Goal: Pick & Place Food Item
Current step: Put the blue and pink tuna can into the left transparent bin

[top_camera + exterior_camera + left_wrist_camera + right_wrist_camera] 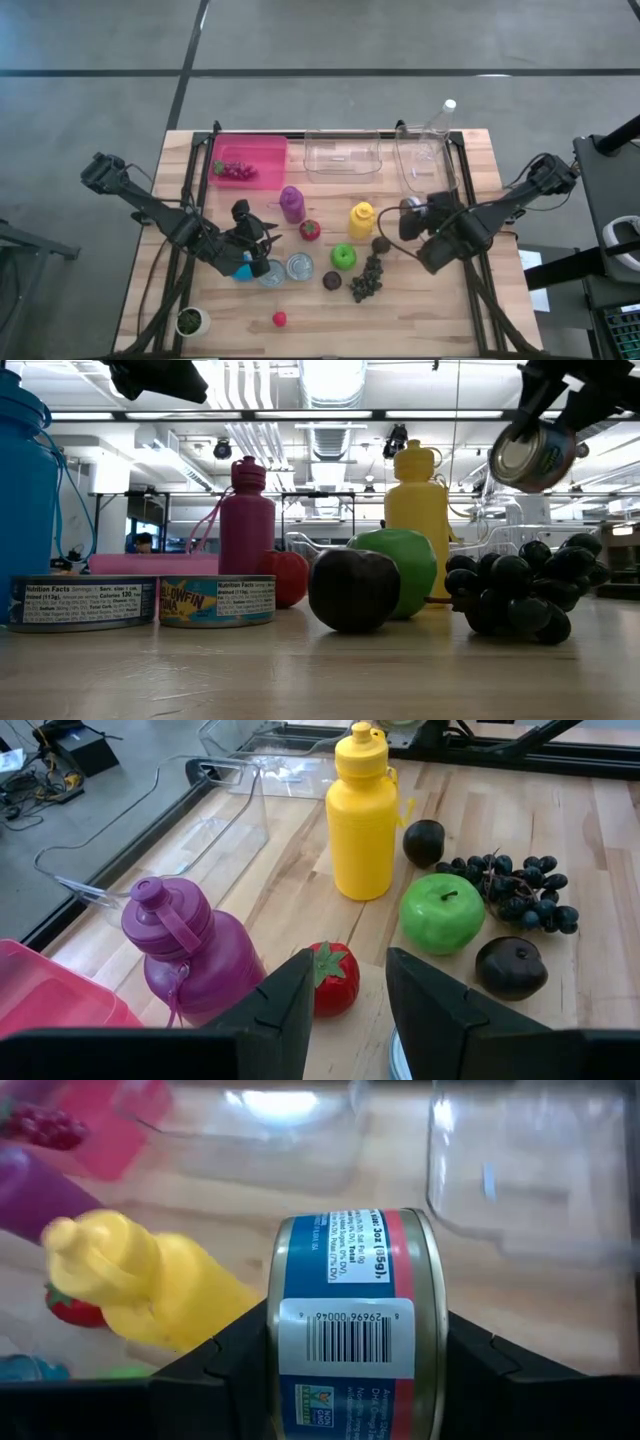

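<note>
Tin can [355,1325] clamped in right gripper [350,1370], raised above table [440,310].

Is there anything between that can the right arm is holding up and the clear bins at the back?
Nothing visible. The right gripper holds the can up off the table, and the two clear bins sit just beyond it. The yellow bottle stands off to the side, not in the path.
</note>
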`<move>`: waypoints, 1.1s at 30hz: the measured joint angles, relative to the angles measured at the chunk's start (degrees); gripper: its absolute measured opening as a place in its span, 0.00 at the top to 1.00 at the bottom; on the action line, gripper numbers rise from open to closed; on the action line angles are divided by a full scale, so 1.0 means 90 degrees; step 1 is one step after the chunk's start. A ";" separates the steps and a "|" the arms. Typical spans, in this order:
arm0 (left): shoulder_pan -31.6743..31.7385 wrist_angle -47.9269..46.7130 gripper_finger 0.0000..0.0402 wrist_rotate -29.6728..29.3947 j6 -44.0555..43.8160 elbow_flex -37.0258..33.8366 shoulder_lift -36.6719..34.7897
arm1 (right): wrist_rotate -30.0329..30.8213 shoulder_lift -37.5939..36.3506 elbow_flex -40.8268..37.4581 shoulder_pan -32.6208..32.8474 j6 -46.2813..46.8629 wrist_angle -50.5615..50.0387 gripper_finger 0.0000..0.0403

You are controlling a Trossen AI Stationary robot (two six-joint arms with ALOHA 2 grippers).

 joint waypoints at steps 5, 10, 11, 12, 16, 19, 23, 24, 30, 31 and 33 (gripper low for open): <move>-0.0002 0.0000 0.68 0.0000 0.0000 0.0000 0.0000 | 0.0381 -0.0052 0.0000 -0.0007 -0.0230 -0.0003 0.52; -0.0001 0.0000 0.67 0.0000 0.0000 0.0000 0.0000 | 0.0834 -0.0059 0.0009 -0.0018 -0.0543 -0.0024 0.52; -0.0001 0.0000 0.67 -0.0001 0.0000 0.0000 0.0000 | 0.0897 -0.0076 0.0012 -0.0019 -0.0548 -0.0016 0.52; 0.0000 0.0000 0.67 -0.0001 0.0000 0.0000 0.0000 | 0.0966 -0.0091 0.0012 -0.0022 -0.0550 -0.0005 0.52; -0.0002 0.0000 0.68 -0.0002 0.0000 0.0000 0.0000 | 0.1306 -0.0177 0.0012 -0.0116 -0.0621 0.0005 0.52; -0.0002 0.0000 0.68 0.0000 0.0000 0.0000 0.0000 | 0.1448 -0.0286 0.0015 -0.0336 -0.0846 0.0027 0.52; -0.0002 0.0000 0.67 -0.0001 0.0000 -0.0001 0.0000 | 0.1494 -0.0435 0.0161 -0.0750 -0.1383 0.0030 0.52; -0.0002 0.0000 0.67 -0.0002 0.0000 0.0000 0.0000 | 0.1502 -0.0463 0.0237 -0.0868 -0.1576 0.0036 0.52; -0.0002 0.0000 0.68 -0.0002 0.0000 0.0000 0.0000 | 0.1506 -0.0463 0.0805 -0.1608 -0.2974 0.0405 0.52; -0.0002 0.0000 0.68 -0.0002 0.0000 0.0000 0.0000 | 0.1489 -0.0447 0.0907 -0.1762 -0.3293 0.0560 0.52; -0.0002 -0.0001 0.68 -0.0002 0.0000 0.0000 0.0000 | 0.1383 -0.0412 0.1080 -0.2096 -0.3938 0.0938 0.52</move>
